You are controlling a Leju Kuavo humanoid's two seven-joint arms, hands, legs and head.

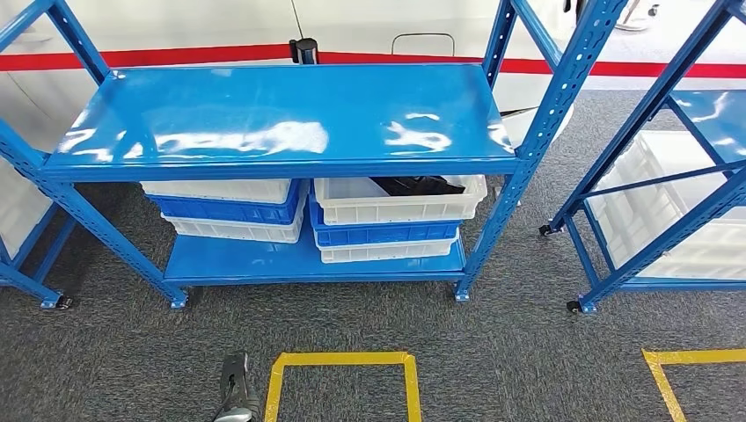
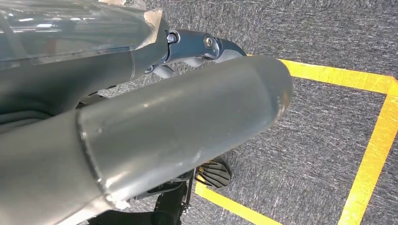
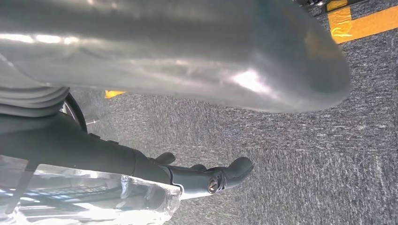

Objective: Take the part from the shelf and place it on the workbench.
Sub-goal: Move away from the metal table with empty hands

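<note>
**Part in bin, both hands empty and low**

While the blue steel shelf (image 1: 281,119) is faced from the grey carpet (image 1: 493,352), the part (image 1: 418,185) is seen as a dark, irregular shape lying in the top white plastic bin (image 1: 396,207) of the right-hand stack on the lower shelf level, under the glossy top deck. Little of it is exposed, so its material cannot be told; it is judged rigid and fairly light, possibly moulded plastic or metal. A grasp from above at its exposed middle is suggested, since the bin walls and the deck overhead leave limited room. The bins are stacked white, blue, white, with a second stack (image 1: 230,211) just beside them. The left hand (image 2: 202,49) is seen hanging over the carpet near yellow floor tape (image 2: 375,140), fingers loosely extended, nothing held. The right hand (image 3: 206,176) is likewise seen over carpet, fingers slightly curled but apart, nothing held. Both thumbs appear smooth grey and scuffed.
</note>
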